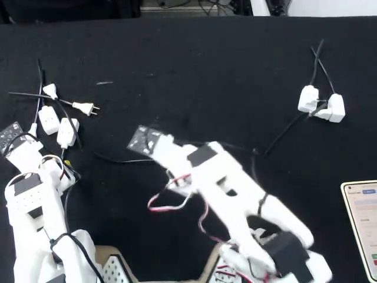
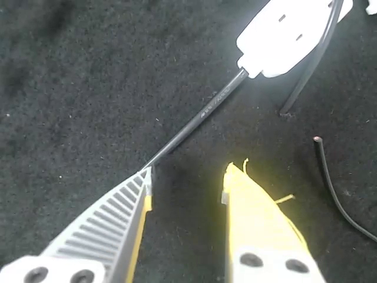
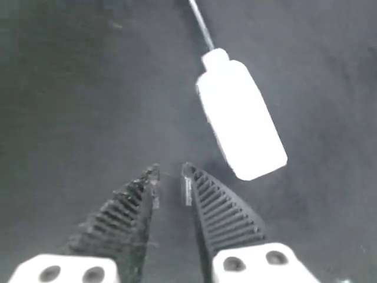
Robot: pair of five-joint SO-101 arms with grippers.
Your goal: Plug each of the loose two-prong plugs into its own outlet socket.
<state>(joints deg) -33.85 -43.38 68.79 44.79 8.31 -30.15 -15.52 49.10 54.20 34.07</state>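
The left gripper [image 2: 185, 177] stands moderately open over the black cloth table [image 2: 76, 88] and holds nothing. Its grey ribbed finger touches the black round cable [image 2: 200, 115] that runs to a white plastic outlet socket with two slots [image 2: 283, 35]. The risk here, I think, is that closing would catch the cable and not the socket, so the socket gets dragged and turns away. The white two-prong plug with metal pins [image 1: 85, 108] lies loose near the sockets (not inserted yet). The right gripper [image 3: 171, 173] is open only narrowly, empty, just beside a white oblong plastic body [image 3: 241, 124]; I cannot tell if this is a plug or a socket. With so narrow an opening, it could push the body aside instead of taking it.
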